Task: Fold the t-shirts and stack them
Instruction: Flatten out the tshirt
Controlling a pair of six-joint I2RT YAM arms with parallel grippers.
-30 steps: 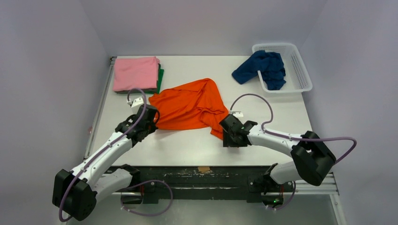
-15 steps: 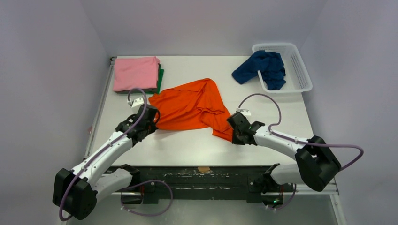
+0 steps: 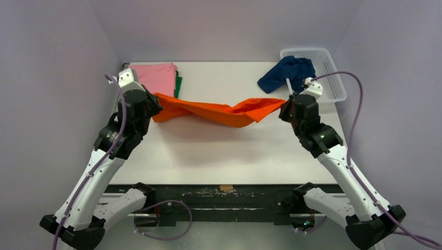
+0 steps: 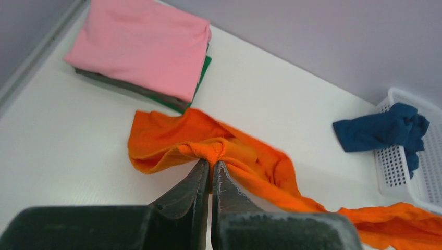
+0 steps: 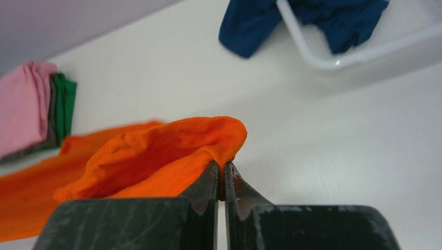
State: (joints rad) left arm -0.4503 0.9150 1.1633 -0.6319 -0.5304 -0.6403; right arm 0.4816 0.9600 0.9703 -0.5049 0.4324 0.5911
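Two folded tees sit stacked at the far left corner of the white table (image 3: 224, 151), the pink t-shirt (image 3: 155, 77) on top and the dark green t-shirt (image 3: 178, 85) showing only as a strip along the stack's right edge. The wrist views show a thin greyish layer between them, but what it is cannot be told. Just to the near side of the stack, the left gripper (image 4: 211, 165) is raised off the table with its jaws pressed together on a bunched knot of the orange t-shirt (image 3: 219, 112). From that pinch the orange cloth runs rightward as a long, twisted band. It sags a little in the middle and hangs clear of the tabletop, with a soft shadow on the surface under it. A looser flap droops beside the left gripper. At the band's right end, the right gripper (image 5: 221, 169) is also lifted, its jaws clamped tight on a rounded fold of the same orange cloth, so the garment is stretched between both arms across the middle of the table. Beyond the right gripper lies the crumpled navy t-shirt (image 3: 292, 73), partly inside the white mesh basket (image 3: 333, 78) at the far right corner and partly spilling over its left rim onto the table.
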